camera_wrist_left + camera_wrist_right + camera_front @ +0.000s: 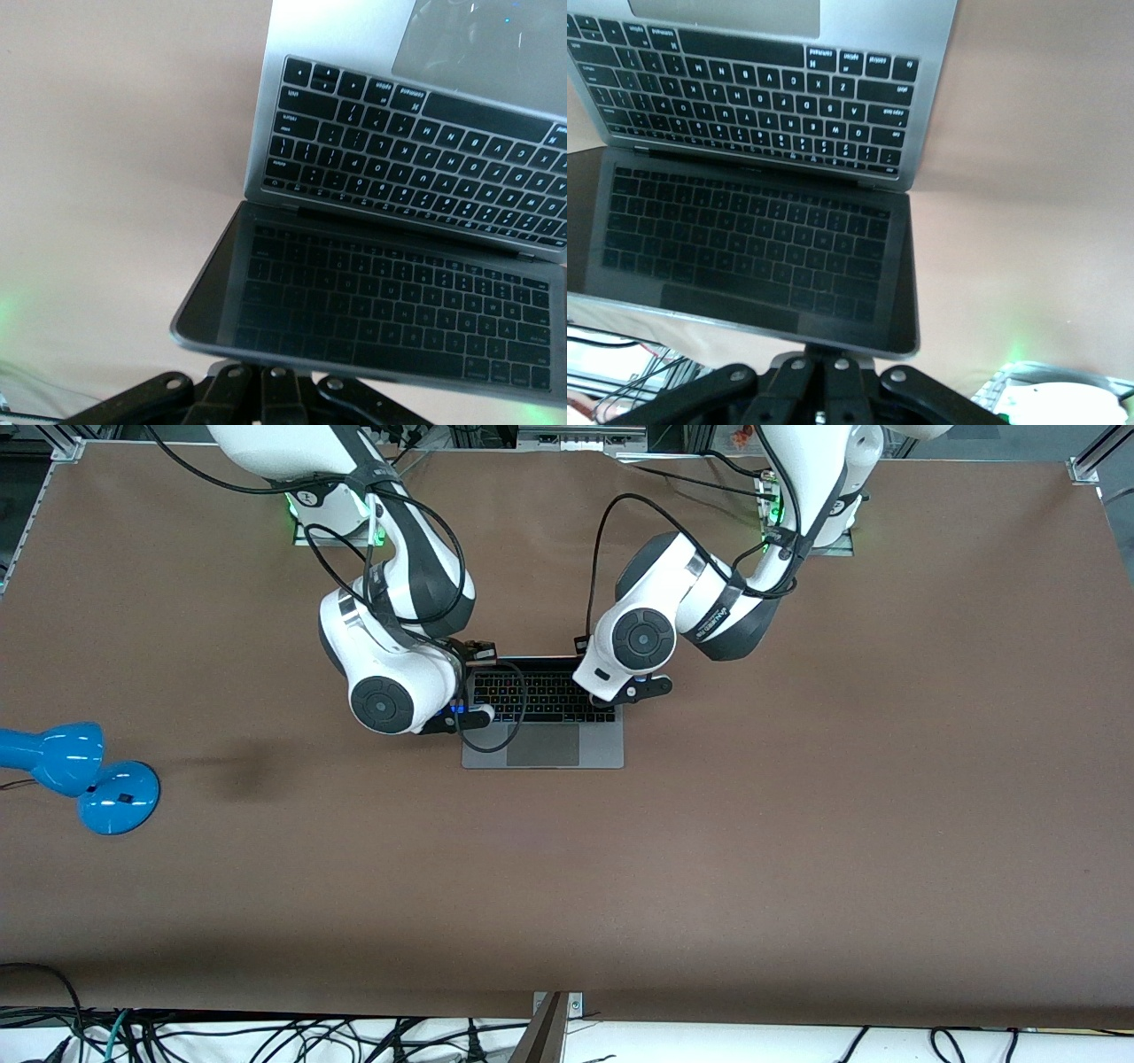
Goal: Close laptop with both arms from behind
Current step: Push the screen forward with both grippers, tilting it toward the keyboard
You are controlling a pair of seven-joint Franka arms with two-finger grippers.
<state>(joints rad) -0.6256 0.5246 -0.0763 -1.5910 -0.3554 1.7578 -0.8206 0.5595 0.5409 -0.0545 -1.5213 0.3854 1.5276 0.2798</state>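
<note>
Both arms moving slowly at the back of a half-open laptop, mid-bench.

The laptop (542, 731) sits about halfway between the two ends of the bench (797, 850), a bit closer to the robots' edge than to the camera's edge, keyboard and trackpad showing and the lid up at an angle. In both wrist views the dark screen (381, 301) mirrors the keys. The left gripper (252, 398) is at the lid's top edge near the corner on the left arm's side, and the right gripper (815, 394) is at the same edge near the corner on the right arm's side. Both sets of jaws are shut, with nothing thick between them. A blue desk lamp (75, 775) lies by the bench edge at the right arm's end.
</note>
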